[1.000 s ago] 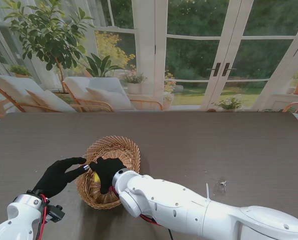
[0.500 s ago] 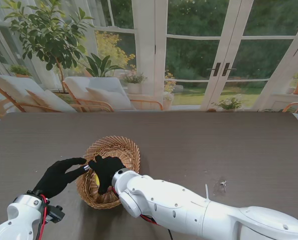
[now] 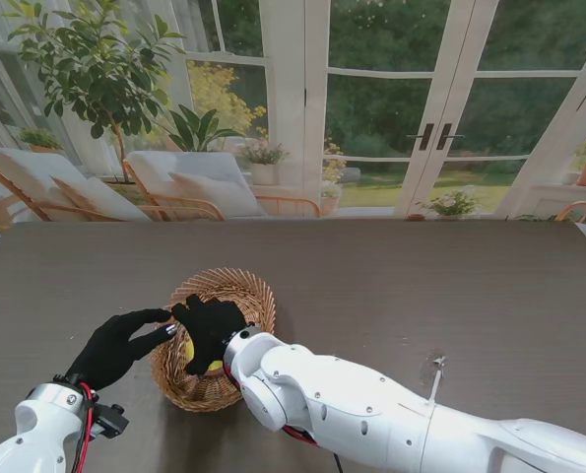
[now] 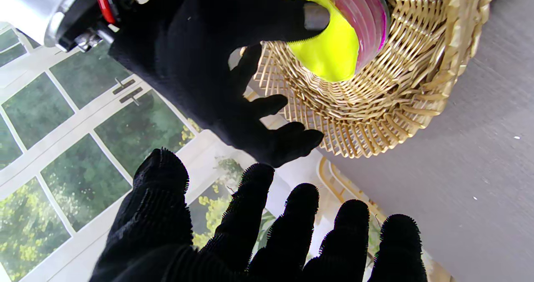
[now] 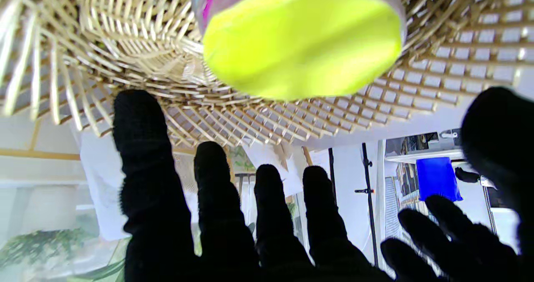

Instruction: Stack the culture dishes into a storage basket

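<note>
A round wicker basket [image 3: 235, 284] sits on the dark table in front of me. Inside it stands a stack of pink culture dishes [image 4: 369, 11] topped by a yellow one [image 5: 300, 40], which shows as a yellow patch [image 3: 214, 366] in the stand view. My right hand [image 3: 208, 327] hovers over the basket with its fingers spread. Its thumb tip is clear of the yellow dish [image 4: 333, 52], and nothing is gripped. My left hand [image 3: 118, 347] is open beside the basket's left rim, its fingertips [image 4: 300, 198] reaching over the weave [image 4: 396, 107].
A small clear object [image 3: 435, 363] lies on the table to the right, partly behind my right forearm [image 3: 352, 414]. Bare dark tabletop [image 3: 421, 276] surrounds the basket. Glass doors and patio furniture stand beyond the far edge.
My right hand has risen over the basket, uncovering more of the yellow dish. The left hand has stayed in place.
</note>
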